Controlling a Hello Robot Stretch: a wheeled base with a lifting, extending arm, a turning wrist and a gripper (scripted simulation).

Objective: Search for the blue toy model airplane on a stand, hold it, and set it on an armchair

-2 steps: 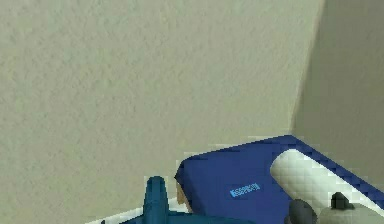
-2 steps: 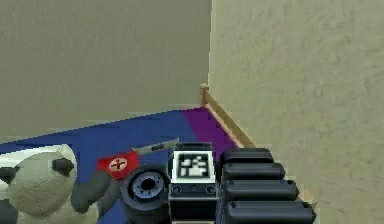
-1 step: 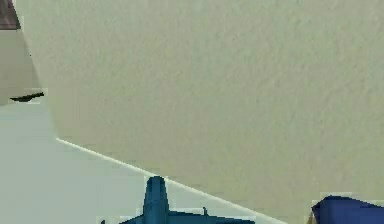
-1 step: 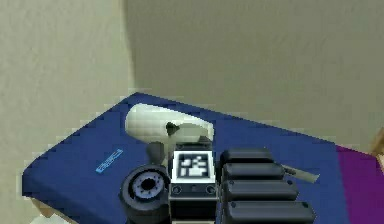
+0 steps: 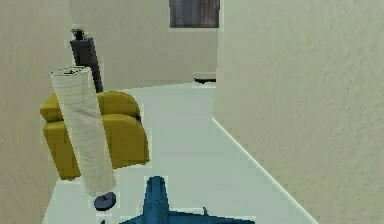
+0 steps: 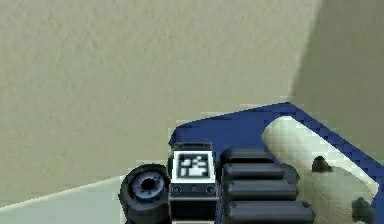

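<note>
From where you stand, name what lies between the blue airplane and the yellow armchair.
In the forward view, a tall white roll stands between airplane and armchair; the rest is bare floor.

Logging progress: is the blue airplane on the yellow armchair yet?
Not on it. The blue airplane shows at the forward view's bottom edge, nearer than the yellow armchair and apart from it.

A tall white cylinder [image 5: 82, 125] stands on a small dark round base [image 5: 103, 203]. Just behind it rises a dark grey upright thing [image 5: 85, 50]. Far beyond it, a dark panel [image 5: 194, 12] sits high on the back wall. To the cylinder's right lies pale floor [image 5: 190, 130], then a plain beige wall [image 5: 300, 90].
</note>
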